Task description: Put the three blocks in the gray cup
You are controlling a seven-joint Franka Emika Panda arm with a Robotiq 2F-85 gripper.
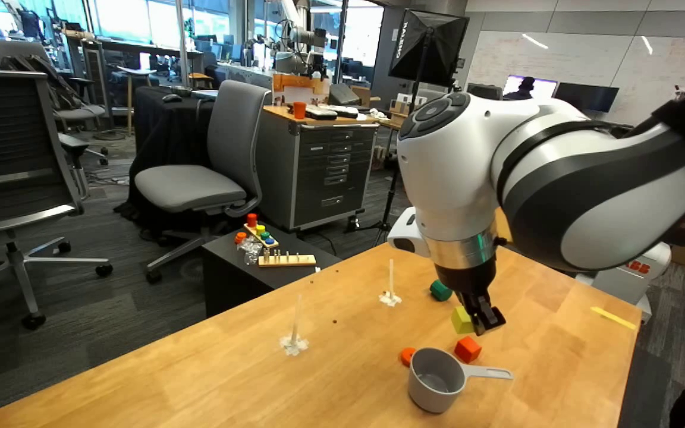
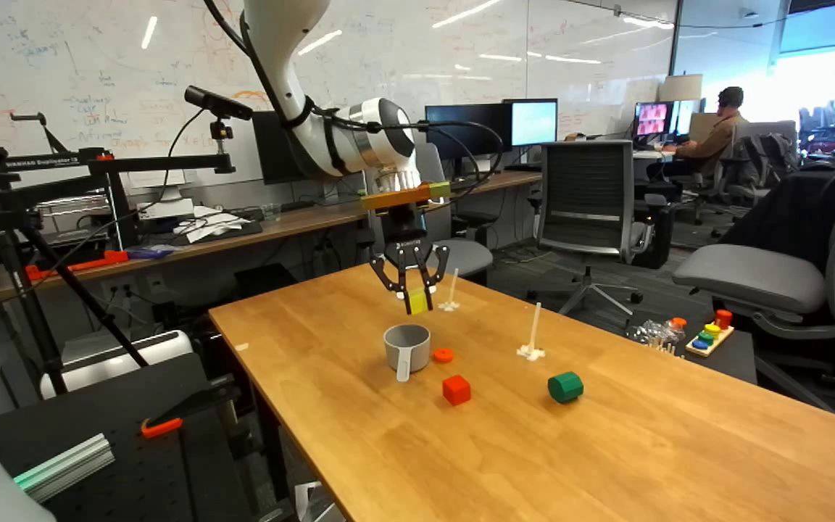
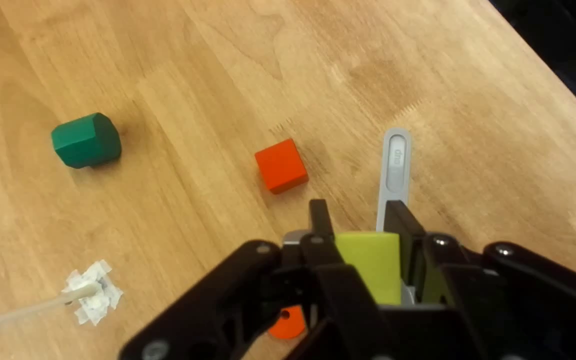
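Observation:
My gripper (image 2: 419,303) is shut on the yellow block (image 2: 417,301) and holds it in the air; the wrist view shows the yellow block (image 3: 375,265) between the fingers. The gray cup (image 2: 417,357) stands upright on the table below, its handle toward the red side in the wrist view (image 3: 395,165); its bowl is mostly hidden there. In an exterior view the gray cup (image 1: 423,389) looks empty inside. The red block (image 2: 457,390) lies near the cup, also in the wrist view (image 3: 282,166). The green block (image 2: 565,387) lies farther off, also in the wrist view (image 3: 86,140).
An orange disc (image 2: 443,355) lies close beside the cup. Two thin upright rods (image 2: 535,330) (image 2: 454,288) are taped to the wooden table (image 2: 606,449). A low black stand (image 1: 241,285) with toys is beyond the table edge.

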